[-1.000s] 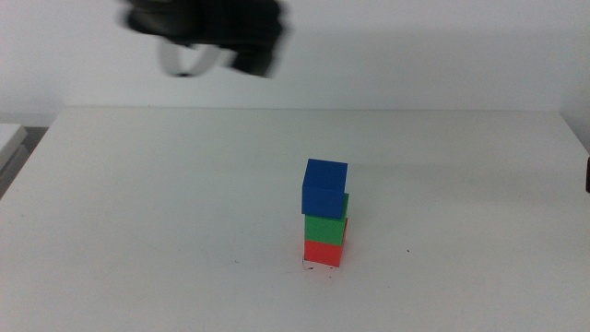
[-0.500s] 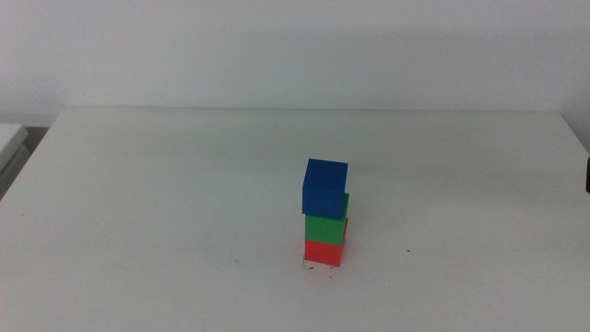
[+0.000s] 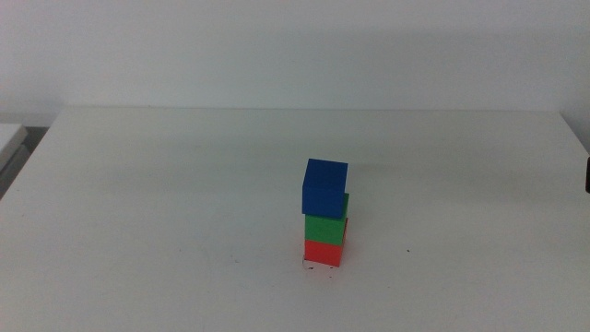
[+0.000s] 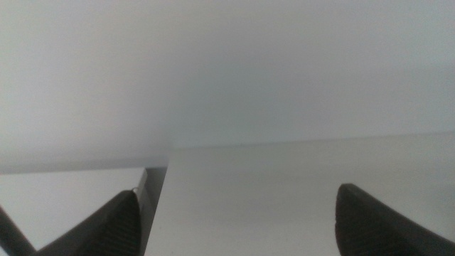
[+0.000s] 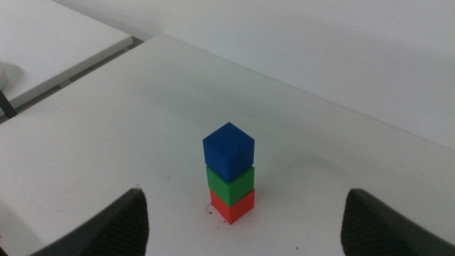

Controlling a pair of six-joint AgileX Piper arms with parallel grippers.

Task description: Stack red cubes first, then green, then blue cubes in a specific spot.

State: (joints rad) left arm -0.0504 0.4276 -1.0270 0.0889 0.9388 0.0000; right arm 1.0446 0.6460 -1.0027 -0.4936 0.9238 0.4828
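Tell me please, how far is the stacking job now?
It looks complete. The red cube sits on the marked spot, the green cube on it, and the blue cube on top, slightly offset. Nothing is in hand: the left gripper and right gripper are open, away from the stack. Nothing appears left.

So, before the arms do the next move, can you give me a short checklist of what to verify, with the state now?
1. Order red, green, blue from the bottom: ok. The red cube is lowest, the green cube is on it, the blue cube is on top.
2. Stack on the marked spot: ok, faint marks show at the red cube's base.
3. Alignment: not ok, the blue cube overhangs the green one slightly.
4. Left gripper away from the stack: ok, open, holding nothing, no cubes in its view.
5. Right gripper free: ok, open, apart from the stack.
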